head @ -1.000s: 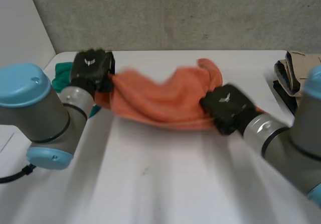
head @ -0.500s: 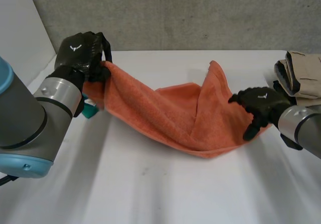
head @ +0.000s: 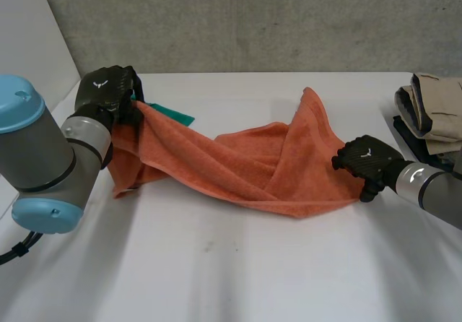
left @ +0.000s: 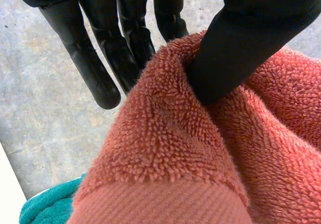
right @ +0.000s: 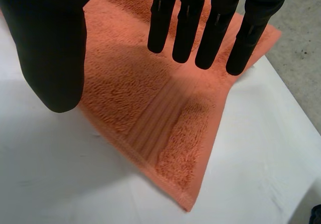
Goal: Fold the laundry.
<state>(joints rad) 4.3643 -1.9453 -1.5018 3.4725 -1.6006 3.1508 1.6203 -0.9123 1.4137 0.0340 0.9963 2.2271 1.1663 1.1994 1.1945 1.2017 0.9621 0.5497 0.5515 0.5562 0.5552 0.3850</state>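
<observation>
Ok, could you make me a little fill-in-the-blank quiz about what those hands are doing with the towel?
1. The towel on the table is coloured ____.
2. The left hand pinches it between its fingers and its ____.
3. The right hand, fingers straight above a towel corner, grips ____.
4. The folded beige clothes lie nearest the robot's ____ hand.
Missing words: orange; thumb; nothing; right.

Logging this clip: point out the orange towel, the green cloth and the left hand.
orange towel [head: 238,167], head view, middle folds.
green cloth [head: 173,113], head view, exposed corner.
left hand [head: 108,91], head view, back of hand.
</observation>
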